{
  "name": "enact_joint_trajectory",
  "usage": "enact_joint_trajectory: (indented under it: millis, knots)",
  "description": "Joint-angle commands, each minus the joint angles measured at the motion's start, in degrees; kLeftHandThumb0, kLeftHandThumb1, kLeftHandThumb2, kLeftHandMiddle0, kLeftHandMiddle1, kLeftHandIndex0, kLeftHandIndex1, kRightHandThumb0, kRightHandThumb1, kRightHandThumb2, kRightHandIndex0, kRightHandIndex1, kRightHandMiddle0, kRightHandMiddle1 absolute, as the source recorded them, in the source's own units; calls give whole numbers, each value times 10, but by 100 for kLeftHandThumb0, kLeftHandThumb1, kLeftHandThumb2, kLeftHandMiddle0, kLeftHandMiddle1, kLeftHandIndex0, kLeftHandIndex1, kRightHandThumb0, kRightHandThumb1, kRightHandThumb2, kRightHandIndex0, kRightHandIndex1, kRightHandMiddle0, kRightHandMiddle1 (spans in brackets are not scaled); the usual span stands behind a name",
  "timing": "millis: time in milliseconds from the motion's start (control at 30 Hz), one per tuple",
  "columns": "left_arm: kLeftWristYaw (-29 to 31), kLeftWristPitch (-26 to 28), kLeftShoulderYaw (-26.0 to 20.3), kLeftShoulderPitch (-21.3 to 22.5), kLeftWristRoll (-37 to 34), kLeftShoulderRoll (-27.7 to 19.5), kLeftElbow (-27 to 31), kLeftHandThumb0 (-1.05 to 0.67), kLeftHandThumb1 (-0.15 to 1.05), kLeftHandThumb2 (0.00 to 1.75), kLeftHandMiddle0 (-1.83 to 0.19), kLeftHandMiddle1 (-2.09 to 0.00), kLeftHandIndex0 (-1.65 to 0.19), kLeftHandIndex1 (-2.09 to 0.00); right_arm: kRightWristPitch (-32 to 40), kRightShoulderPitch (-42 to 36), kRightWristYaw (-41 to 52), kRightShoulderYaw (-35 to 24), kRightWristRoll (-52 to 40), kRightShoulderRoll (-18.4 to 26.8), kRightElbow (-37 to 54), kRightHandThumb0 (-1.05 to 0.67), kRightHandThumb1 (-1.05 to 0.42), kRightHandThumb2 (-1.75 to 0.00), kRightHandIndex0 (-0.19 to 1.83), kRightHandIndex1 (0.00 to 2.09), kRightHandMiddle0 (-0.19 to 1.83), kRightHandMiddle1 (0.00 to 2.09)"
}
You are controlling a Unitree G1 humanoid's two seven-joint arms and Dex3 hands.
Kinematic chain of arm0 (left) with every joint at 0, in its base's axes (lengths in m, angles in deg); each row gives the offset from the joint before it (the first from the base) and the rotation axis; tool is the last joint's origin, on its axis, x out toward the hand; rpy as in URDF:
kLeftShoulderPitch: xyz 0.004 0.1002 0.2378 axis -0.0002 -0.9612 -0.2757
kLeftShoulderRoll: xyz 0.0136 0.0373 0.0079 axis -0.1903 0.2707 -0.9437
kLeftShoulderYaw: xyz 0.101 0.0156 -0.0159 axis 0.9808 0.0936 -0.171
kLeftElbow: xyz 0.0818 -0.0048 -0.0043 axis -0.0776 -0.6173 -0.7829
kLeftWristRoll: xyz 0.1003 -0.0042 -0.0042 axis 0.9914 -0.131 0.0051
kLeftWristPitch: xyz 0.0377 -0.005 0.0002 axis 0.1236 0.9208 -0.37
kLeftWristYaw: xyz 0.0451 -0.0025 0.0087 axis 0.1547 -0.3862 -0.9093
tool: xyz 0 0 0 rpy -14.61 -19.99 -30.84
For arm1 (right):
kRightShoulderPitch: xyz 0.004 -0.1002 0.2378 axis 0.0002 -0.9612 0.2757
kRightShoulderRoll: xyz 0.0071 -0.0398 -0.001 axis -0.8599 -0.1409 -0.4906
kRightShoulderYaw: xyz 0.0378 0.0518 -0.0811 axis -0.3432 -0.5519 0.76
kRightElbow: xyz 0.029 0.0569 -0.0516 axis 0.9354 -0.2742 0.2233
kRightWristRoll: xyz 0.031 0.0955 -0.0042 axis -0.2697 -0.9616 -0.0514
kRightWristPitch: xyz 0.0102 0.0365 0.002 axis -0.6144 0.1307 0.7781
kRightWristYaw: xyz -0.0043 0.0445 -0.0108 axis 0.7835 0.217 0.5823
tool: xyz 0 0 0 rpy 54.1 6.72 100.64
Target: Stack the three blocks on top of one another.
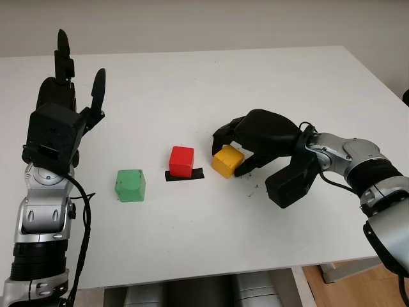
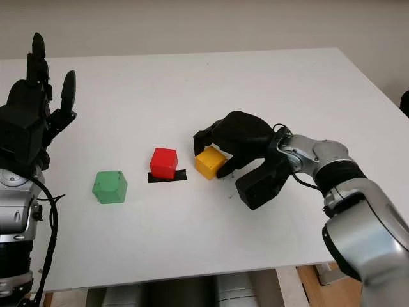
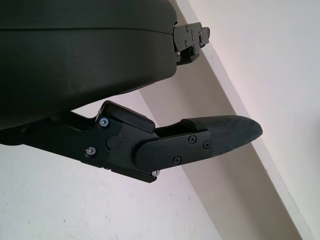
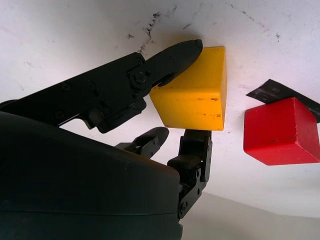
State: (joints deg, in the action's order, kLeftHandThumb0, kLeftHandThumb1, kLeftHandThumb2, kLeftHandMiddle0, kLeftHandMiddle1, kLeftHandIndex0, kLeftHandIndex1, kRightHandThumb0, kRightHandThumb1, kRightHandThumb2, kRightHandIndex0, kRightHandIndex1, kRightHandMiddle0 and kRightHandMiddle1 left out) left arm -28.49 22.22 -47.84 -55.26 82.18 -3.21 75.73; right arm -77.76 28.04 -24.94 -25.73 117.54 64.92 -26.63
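- Yellow block (image 1: 227, 160): plain cube, tilted, pinched by the right hand (image 1: 246, 150), just right of the red block (image 1: 181, 161).
- Red block sits on black tape (image 1: 185, 175), mid-table.
- Green block (image 1: 130, 185) left of red, apart.
- Left hand (image 1: 64, 109) open, raised left of green.
- Table (image 1: 211, 83) bare beyond red.

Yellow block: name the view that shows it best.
Right wrist view: the yellow block sits close up, with the right hand closed on it, fingers on opposite sides. The eye views show it smaller, beside the red block. The left hand is raised, open.
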Motion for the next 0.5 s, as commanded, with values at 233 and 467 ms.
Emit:
enact_joint_trajectory:
  millis: [233,467]
  knots:
    - [4,-2,2,-11,-2,-2,12,-79,105,61,19,-3,19,-4,4,16,-22,-1,-4,1,-6,-38,-93,-5,60,17,46,134]
    - [10,4,6,-13,6,-8,13,-77,105,63,19,-5,17,-5,6,-1,119,-73,-145,-26,-31,-39,-92,-5,54,15,45,142]
